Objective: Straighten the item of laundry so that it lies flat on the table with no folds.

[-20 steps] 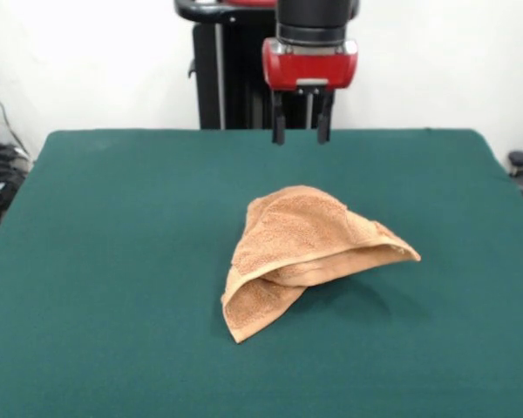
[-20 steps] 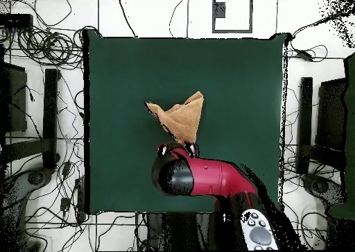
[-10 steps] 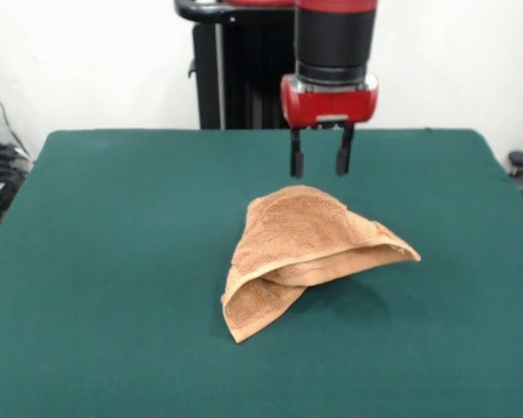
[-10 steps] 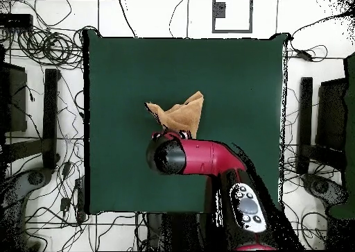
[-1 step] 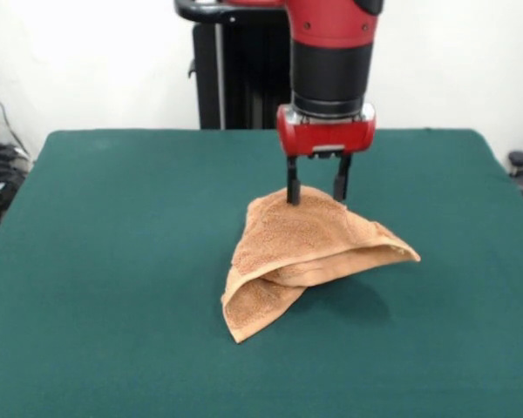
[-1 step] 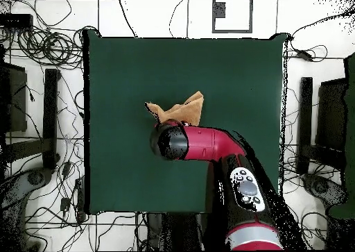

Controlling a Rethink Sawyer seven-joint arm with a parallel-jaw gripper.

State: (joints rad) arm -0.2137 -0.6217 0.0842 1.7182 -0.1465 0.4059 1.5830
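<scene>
The item of laundry (image 5: 305, 252), an orange-tan terry towel, lies crumpled and folded over itself in a humped heap near the middle of the table (image 5: 113, 261). One corner sticks out to the right and a folded flap lies at the front left. My gripper (image 5: 316, 193) stands open directly over the far top of the heap, its two black fingers (image 5: 292, 187) reaching down to the cloth's upper edge. In the overhead view the arm's wrist covers the near part of the towel (image 6: 186, 112), and the gripper itself is hidden under it.
The dark green table top (image 6: 125, 69) stretches wide on all sides of the towel. Cables and black stands (image 6: 50, 110) lie on the floor around the table.
The gripper has come down and forward from above the table's far side until its open fingers reach the top of the towel heap. The towel has not moved.
</scene>
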